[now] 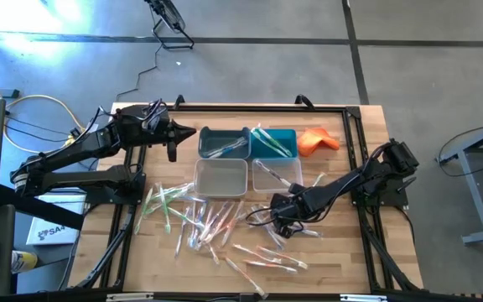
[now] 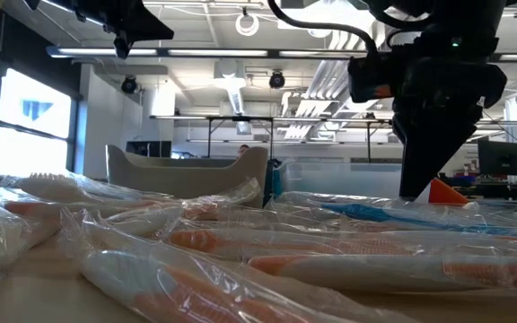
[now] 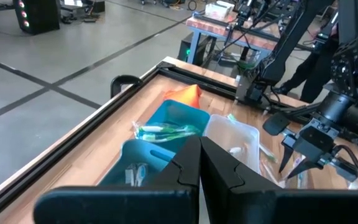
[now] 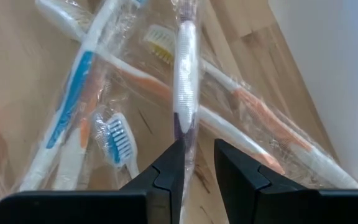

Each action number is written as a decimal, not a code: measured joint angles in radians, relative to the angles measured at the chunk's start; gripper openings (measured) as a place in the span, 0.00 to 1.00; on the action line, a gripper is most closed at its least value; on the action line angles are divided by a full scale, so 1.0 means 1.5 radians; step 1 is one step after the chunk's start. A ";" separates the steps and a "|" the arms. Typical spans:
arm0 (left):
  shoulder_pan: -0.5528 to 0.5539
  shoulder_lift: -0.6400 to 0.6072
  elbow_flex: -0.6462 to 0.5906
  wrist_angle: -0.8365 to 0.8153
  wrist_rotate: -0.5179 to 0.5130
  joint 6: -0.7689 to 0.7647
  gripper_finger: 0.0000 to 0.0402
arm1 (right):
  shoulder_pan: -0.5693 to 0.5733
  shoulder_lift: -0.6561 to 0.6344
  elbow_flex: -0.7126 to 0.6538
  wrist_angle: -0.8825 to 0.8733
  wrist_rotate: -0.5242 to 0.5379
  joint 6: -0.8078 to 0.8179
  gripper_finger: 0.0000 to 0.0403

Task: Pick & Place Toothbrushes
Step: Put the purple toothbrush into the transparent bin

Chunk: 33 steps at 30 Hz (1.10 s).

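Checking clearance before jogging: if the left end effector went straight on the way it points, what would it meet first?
Likely the dark teal bin straight ahead of the shut left end effector; it hovers above the table, so it might pass over the rim.

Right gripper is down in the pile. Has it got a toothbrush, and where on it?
Yes. The right gripper is pinching a wrapped whitish toothbrush near one end of its handle. The left gripper is shut, holding nothing.

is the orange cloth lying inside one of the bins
No, the crumpled orange cloth lies on the wooden table, just outside the bright blue plastic bin.
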 joint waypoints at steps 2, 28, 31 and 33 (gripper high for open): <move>0.000 0.000 0.000 0.001 0.000 0.000 0.00 | 0.000 0.000 0.000 0.010 -0.012 0.000 0.20; 0.000 0.000 0.000 0.002 0.000 0.000 0.00 | 0.000 0.000 -0.036 0.052 -0.031 0.001 0.20; 0.000 0.000 0.000 0.002 0.000 0.000 0.00 | 0.000 0.000 -0.036 0.052 -0.031 0.001 0.19; 0.000 0.000 0.000 0.002 0.000 0.000 0.00 | 0.000 0.000 -0.036 0.053 -0.031 0.001 0.17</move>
